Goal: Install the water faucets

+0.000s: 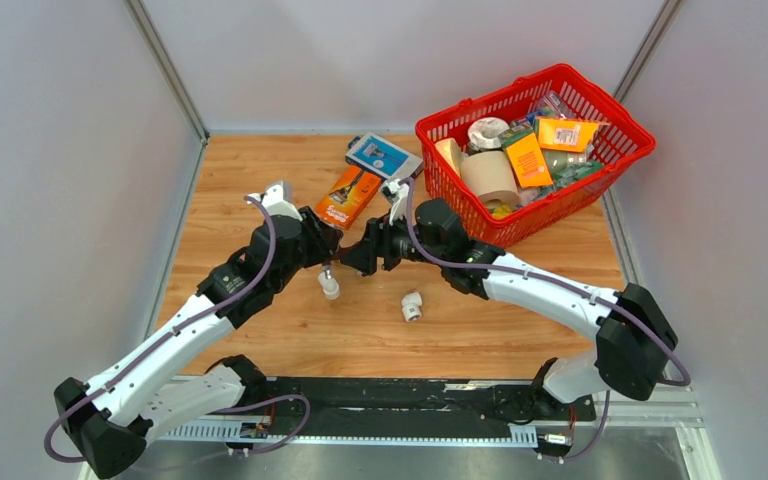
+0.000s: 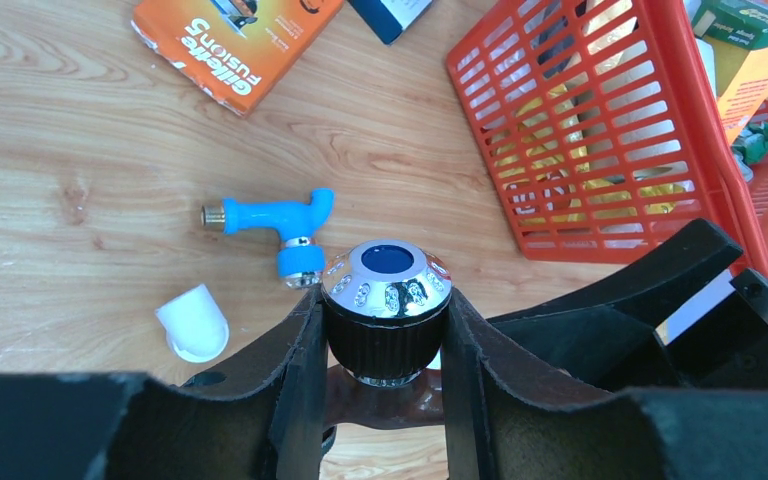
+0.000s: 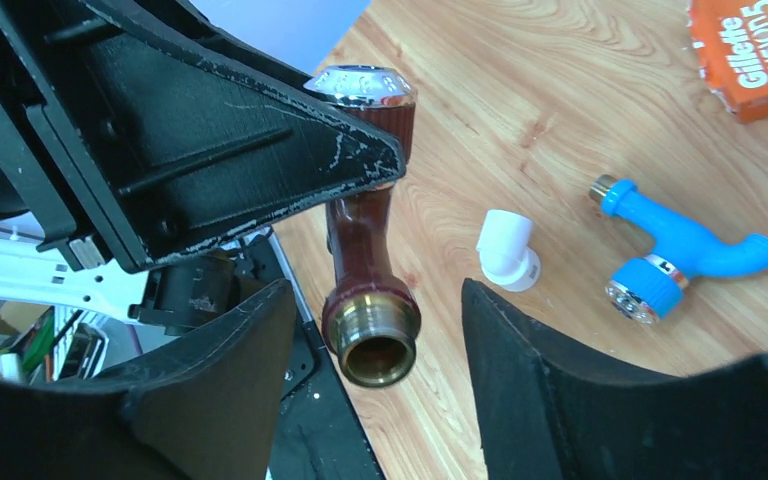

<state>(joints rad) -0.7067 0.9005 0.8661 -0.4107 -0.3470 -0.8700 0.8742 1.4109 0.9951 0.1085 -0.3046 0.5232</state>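
On the wooden counter (image 1: pixel 260 180), with the red basket (image 1: pixel 580 200) of packets at its far right corner, the two arms meet in the middle over open wood. The left end effector (image 2: pixel 383 300) is clenched on the brown faucet (image 3: pixel 362 235), gripping it by the chrome-capped knob so the body sits roughly level with its threaded brass mouth free. The right end effector (image 3: pixel 375 300) is released, its fingers standing either side of that mouth without touching it. This looks like a hand-over or a bracing grip on the brown faucet before it is threaded into a fitting. The next move calls for the right fingers to close squarely on the free end without twisting it. Near the orange razor box (image 2: pixel 235 45), the blue faucet (image 3: pixel 675 240) lies flat on the counter, just beside a white elbow fitting (image 3: pixel 508 245).
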